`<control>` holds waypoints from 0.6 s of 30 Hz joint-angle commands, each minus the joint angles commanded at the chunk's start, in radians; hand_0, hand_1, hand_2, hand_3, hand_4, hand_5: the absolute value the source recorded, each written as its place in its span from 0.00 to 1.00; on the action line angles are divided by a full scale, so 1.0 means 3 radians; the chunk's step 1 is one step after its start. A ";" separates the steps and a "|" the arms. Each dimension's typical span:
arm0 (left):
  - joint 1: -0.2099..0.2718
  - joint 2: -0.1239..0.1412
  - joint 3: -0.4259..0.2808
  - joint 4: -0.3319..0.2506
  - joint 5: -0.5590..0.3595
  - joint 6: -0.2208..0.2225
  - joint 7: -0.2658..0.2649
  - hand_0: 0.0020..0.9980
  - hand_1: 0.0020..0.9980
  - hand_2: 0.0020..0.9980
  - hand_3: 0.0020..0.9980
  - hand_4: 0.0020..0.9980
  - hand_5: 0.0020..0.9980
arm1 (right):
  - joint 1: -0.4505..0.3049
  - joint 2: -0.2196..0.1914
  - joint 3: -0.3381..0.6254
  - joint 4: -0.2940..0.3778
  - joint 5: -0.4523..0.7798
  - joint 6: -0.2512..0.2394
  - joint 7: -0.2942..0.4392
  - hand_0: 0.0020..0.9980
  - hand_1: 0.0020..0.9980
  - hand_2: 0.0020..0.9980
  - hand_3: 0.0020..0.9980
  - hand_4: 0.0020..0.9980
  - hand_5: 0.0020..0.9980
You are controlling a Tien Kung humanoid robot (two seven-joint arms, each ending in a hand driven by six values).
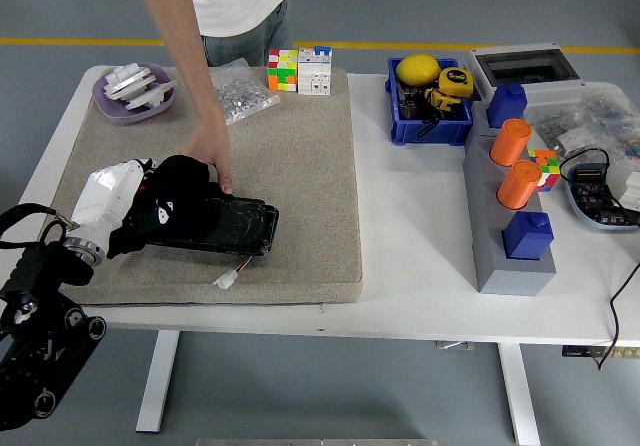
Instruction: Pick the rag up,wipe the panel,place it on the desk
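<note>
where the left hand point(118, 198) grips it, crumpled black rag point(178, 201) covers the glossy flat panel point(238, 228).

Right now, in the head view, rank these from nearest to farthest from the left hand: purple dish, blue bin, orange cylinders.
From the left hand:
1. Purple dish, far-left corner.
2. Blue bin, centre-right, far side.
3. Orange cylinders, right, on the grey block.

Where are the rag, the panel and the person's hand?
rag point(172, 204), head view, middle of the black cloth.
panel point(245, 228), head view, exposed right end.
person's hand point(212, 151), head view, back of hand.
</note>
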 joint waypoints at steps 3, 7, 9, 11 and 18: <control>0.0023 0.0003 -0.0081 0.0035 0.0023 0.0015 -0.0005 0.26 0.24 0.53 0.47 0.09 0.00 | 0.0002 -0.0001 0.0023 0.0000 -0.0022 0.0004 0.0003 0.72 0.64 0.67 0.56 0.95 0.40; 0.0047 -0.0004 -0.0182 0.0068 0.0042 0.0047 -0.0010 0.26 0.24 0.53 0.46 0.08 0.00 | 0.0000 -0.0001 0.0024 0.0000 -0.0021 0.0005 0.0004 0.72 0.64 0.67 0.56 0.95 0.40; 0.0055 -0.0002 -0.0222 0.0084 0.0042 0.0058 -0.0008 0.26 0.24 0.53 0.46 0.08 0.00 | 0.0000 0.0001 0.0016 0.0000 -0.0013 0.0004 0.0004 0.72 0.64 0.67 0.56 0.95 0.40; 0.0064 0.0004 -0.0258 0.0100 0.0052 0.0063 -0.0005 0.26 0.25 0.53 0.46 0.08 0.00 | -0.0001 0.0001 0.0015 0.0000 -0.0011 0.0002 0.0003 0.72 0.64 0.67 0.56 0.95 0.40; 0.0100 0.0008 -0.0350 0.0156 0.0074 0.0088 0.0007 0.26 0.25 0.52 0.46 0.07 0.00 | -0.0006 -0.0003 0.0036 0.0000 -0.0033 -0.0001 0.0002 0.72 0.64 0.67 0.56 0.95 0.40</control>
